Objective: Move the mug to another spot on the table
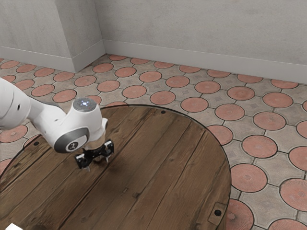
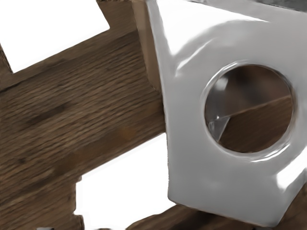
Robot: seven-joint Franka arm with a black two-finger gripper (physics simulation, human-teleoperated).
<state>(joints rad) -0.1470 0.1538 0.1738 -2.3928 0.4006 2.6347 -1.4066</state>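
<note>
Gripper (image 1: 94, 162) low over the table (image 1: 168, 163).
No mug shows under the gripper; grasp state cannot be determined.

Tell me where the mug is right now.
I can't tell where the mug is; the wrist view shows none under the gripper. In the exterior view the gripper hangs over the table, toward the exterior view's left.

I work at a round surface of dark brown wooden planks (image 1: 163, 163), standing on a floor of terracotta-red round tiles set in grey stone (image 1: 230, 112). Beyond it run pale grey plastered walls (image 1: 201, 24) with a light baseboard (image 1: 192, 54).
</note>
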